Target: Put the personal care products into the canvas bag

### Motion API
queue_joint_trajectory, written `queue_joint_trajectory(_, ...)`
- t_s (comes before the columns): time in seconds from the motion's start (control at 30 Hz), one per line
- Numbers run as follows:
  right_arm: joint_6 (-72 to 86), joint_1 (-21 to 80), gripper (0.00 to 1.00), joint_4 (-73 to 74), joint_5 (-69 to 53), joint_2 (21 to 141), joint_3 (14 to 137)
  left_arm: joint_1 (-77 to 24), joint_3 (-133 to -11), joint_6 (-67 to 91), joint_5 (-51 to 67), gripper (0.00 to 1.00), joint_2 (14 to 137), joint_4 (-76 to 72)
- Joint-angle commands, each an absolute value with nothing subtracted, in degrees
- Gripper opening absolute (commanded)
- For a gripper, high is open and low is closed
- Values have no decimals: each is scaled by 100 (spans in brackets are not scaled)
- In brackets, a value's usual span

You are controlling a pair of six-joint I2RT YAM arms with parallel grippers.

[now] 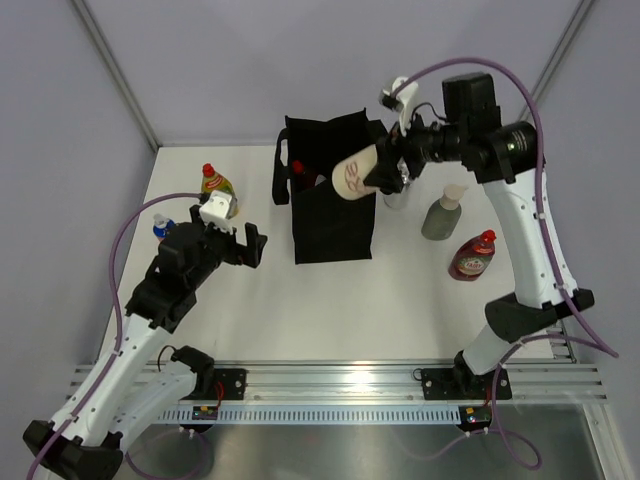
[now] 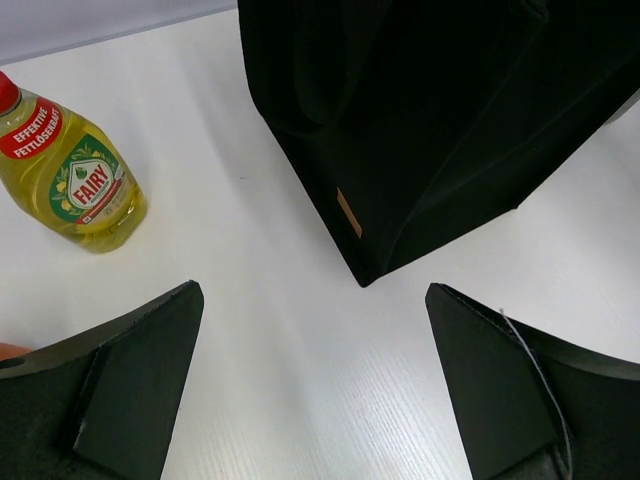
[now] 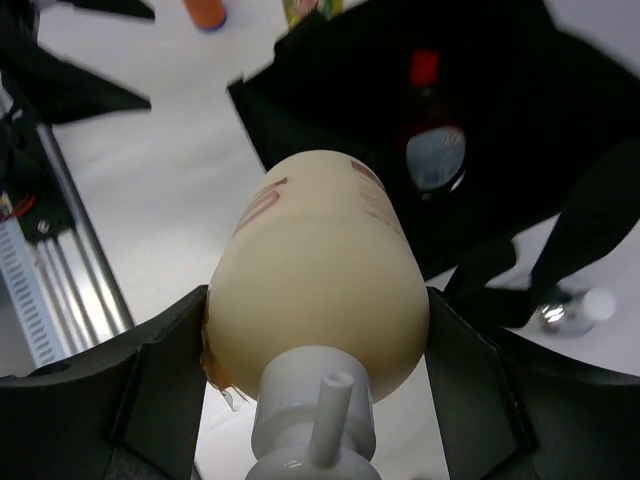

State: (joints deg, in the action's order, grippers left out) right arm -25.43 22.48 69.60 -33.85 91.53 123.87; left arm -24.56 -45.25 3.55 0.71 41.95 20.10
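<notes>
Cream pump bottle (image 1: 353, 175) clamped in right pincer (image 3: 318, 300), over black canvas tote (image 1: 330, 215) mouth. One dark red bottle (image 3: 432, 140) inside. On white desk (image 1: 300, 310): yellow red-capped bottle (image 1: 217, 190) left; grey-green bottle (image 1: 441, 215), small silver bottle (image 3: 560, 312), second dark red bottle (image 1: 472, 256) right. Left pincer (image 2: 315, 380) wide open, empty.

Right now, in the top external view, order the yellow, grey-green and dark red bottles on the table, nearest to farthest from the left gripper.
From the left gripper:
1. yellow bottle, far left, just beyond it.
2. grey-green bottle, right of the canvas bag.
3. dark red bottle, farthest right, nearer the front.
</notes>
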Motion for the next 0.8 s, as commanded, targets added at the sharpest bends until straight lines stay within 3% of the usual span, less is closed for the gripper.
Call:
queue_joint_trajectory(0.0, -1891, 2294, 0, 6083, -3648, 9938, 13962, -2452, -4544, 509, 70, 99, 4087, 1951)
queue_joint_trajectory(0.13, -1390, 2320, 0, 5346, -3297, 10906, 15308, -2452, -4614, 545, 26, 99, 4026, 2074)
queue_joint_trajectory(0.3, -1555, 2338, 0, 4703, -2849, 11460, 14995, -2452, -4667, 440, 26, 99, 3973, 2215)
queue_joint_trajectory(0.57, -2398, 2715, 0, 5115, -2603, 12032, 14644, -2452, -4360, 281, 26, 99, 3964, 2031)
queue_joint_trajectory(0.77, -2418, 3129, 0, 4720, -1443, 12901, 14853, -2452, -4271, 316, 26, 99, 3955, 1951)
